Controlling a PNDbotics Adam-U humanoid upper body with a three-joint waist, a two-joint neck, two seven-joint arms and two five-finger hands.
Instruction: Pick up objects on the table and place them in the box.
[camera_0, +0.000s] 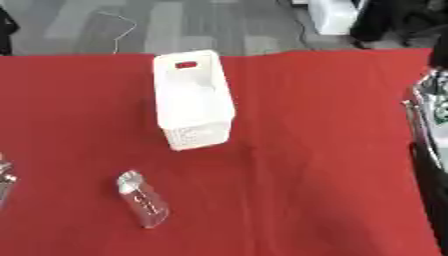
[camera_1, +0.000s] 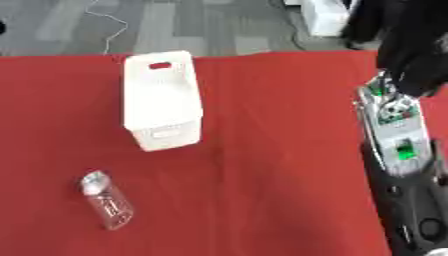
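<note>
A clear plastic bottle (camera_0: 143, 200) with a silvery cap lies on its side on the red tablecloth, at the front left. The white box (camera_0: 192, 97), a slotted plastic basket with a handle hole, stands behind it near the middle, and I see nothing inside. My right arm (camera_1: 398, 135), silver with green lights, runs up the right edge, with its black hand (camera_1: 416, 60) raised far from the bottle and the box. Only a sliver of my left hand (camera_0: 3, 177) shows at the left edge, level with the bottle.
The red cloth (camera_0: 324, 150) covers the whole table. Beyond its far edge lies grey floor with a thin cable (camera_0: 122, 30). A white object (camera_0: 332, 17) stands on the floor at the top right.
</note>
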